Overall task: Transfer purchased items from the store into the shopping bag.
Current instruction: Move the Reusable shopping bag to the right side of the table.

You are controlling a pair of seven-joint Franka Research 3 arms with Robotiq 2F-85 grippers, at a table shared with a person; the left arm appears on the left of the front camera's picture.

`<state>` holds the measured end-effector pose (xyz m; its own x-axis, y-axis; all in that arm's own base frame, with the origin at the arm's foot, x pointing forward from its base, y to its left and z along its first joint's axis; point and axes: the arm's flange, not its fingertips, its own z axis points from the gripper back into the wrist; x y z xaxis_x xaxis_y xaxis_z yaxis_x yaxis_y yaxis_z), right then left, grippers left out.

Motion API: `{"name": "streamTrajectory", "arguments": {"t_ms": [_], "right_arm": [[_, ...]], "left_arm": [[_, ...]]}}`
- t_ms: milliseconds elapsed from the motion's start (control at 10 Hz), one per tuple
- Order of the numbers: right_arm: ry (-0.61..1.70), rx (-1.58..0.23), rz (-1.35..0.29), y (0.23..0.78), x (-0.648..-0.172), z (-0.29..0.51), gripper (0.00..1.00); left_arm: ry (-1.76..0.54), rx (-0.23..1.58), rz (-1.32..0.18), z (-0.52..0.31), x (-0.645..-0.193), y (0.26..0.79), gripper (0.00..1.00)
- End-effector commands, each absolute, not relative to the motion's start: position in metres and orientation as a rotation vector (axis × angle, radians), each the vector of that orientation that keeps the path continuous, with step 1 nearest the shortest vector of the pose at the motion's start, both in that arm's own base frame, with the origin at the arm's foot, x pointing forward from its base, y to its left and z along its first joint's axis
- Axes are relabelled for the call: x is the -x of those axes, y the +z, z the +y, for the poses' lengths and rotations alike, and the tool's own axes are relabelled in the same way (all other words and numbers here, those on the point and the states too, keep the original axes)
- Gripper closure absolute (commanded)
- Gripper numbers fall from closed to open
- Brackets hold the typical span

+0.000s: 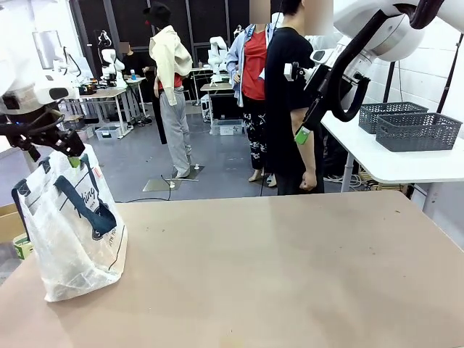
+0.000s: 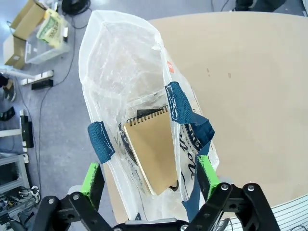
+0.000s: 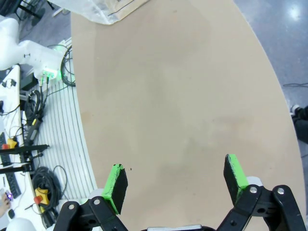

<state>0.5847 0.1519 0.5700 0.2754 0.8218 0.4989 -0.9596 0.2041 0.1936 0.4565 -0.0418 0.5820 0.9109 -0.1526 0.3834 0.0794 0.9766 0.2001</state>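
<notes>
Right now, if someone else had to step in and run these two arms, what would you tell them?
Left gripper: open, empty, directly above the shopping bag's mouth at the table's left edge.
Right gripper: open, empty, raised over bare tabletop.
Done: a tan spiral notebook lies inside the bag.
On the right: two dark grey baskets sit on the white side table behind; their contents can't be made out from here.

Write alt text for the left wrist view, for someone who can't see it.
Seen from above, the left pincer hangs open over the shopping bag, which holds a tan spiral-bound notebook. The bag stands at the edge of the table.
</notes>
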Motion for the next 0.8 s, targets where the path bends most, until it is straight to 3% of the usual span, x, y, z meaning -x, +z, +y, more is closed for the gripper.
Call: {"name": "streamTrajectory", "arguments": {"t_ms": [0, 700], "right_arm": [[1.257, -0.521, -0.305, 0.572, -0.584, 0.152, 0.00], [1.257, -0.521, -0.305, 0.572, -0.584, 0.152, 0.00]], "left_arm": [[-0.094, -0.171, -0.423, -0.045, -0.452, 0.594, 0.00], [-0.104, -0.174, -0.463, -0.048, -0.447, 0.609, 0.00]]}}
